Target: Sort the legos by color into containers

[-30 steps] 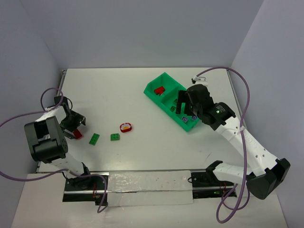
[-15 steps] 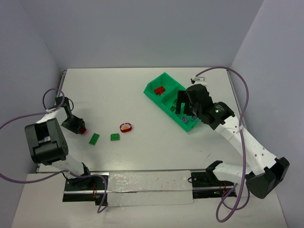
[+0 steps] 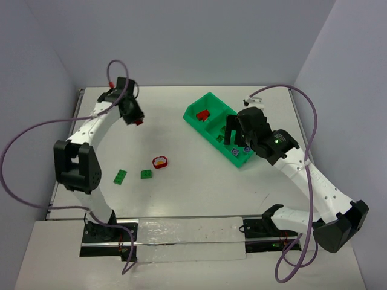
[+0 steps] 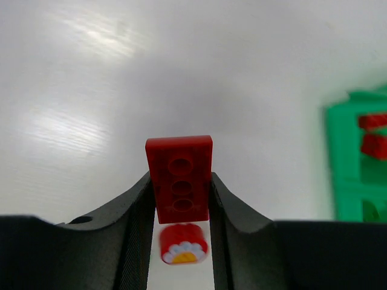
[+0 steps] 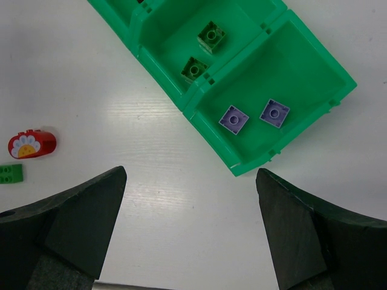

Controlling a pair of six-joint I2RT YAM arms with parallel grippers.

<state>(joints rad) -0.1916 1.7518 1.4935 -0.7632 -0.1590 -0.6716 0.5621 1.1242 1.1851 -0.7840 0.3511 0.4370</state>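
From above, the left gripper (image 3: 134,118) hangs over the far left of the table (image 3: 199,193), clamped on a red brick (image 3: 138,122). The tray (image 3: 190,115) lies to its right, its long axis running from far-left to near-right. The end that already holds red bricks (image 3: 202,113) is the far-left one, the end closest to this arm, so I'd judge the carry needs a plain move to the right. The right gripper (image 3: 231,138) hovers over the tray's near-right end. On the table nearer the bases lie a round red piece (image 3: 160,162) and two green bricks (image 3: 147,174). In the left wrist view the fingers (image 4: 136,211) pinch the red brick across its width. Its long axis points straight out from the wrist and its underside holes show, with the tray at the right edge and the round red piece below. In the right wrist view the fingers (image 5: 84,223) stand wide apart and hold nothing. Below them two purple bricks (image 5: 233,119) sit in the end compartment and two green pieces (image 5: 211,37) in the middle one.
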